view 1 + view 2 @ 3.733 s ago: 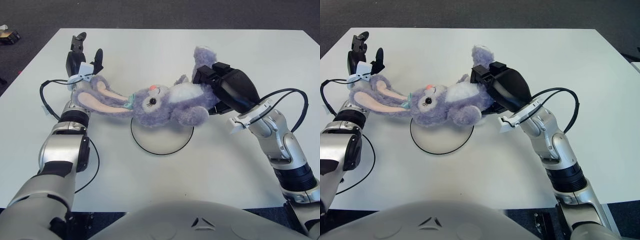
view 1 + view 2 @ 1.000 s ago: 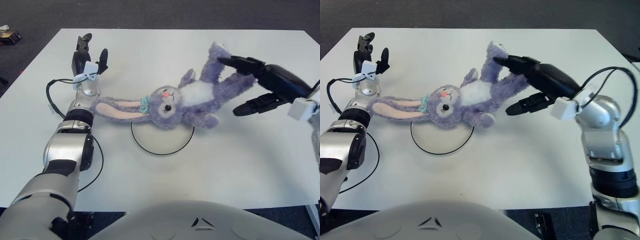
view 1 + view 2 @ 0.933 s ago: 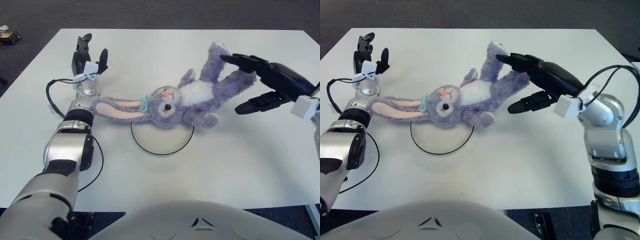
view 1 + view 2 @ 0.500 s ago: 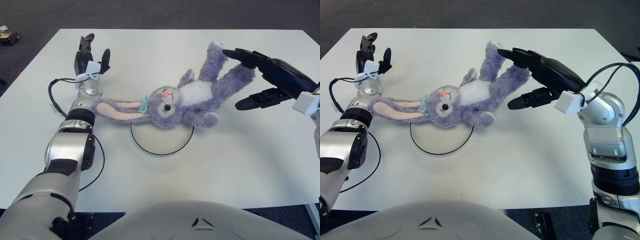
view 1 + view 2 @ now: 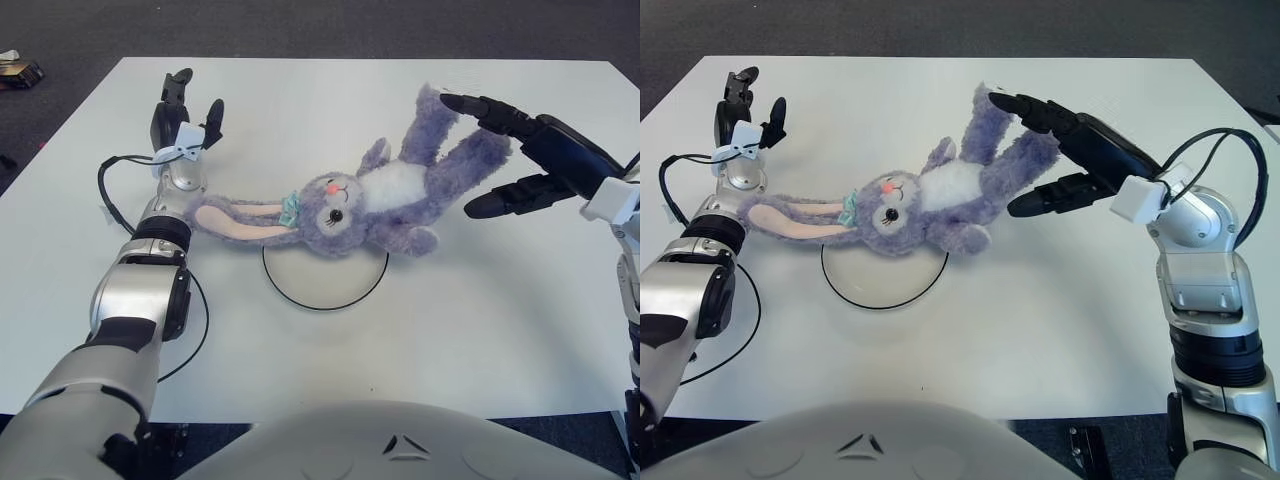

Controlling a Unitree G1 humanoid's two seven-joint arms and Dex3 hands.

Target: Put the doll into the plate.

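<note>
The purple bunny doll [image 5: 385, 195] lies on its back on the white table, its head over the far rim of the round white plate [image 5: 325, 287] and its legs stretched to the back right. Its long ears [image 5: 235, 218] reach left to my left wrist. My right hand [image 5: 492, 155] is open around the doll's raised legs, one finger above the foot and the thumb below, not gripping. My left hand [image 5: 195, 95] is at the far left beyond the ear tips, fingers spread and holding nothing.
The white table [image 5: 480, 320] ends in dark carpet on all sides. A black cable [image 5: 105, 190] loops beside my left forearm. A small object [image 5: 18, 70] lies on the floor at the far left.
My right hand had been shut on the doll's body; it has let go and drawn back right to the legs. The doll's body has swung out toward the back right. My left hand edged slightly right.
</note>
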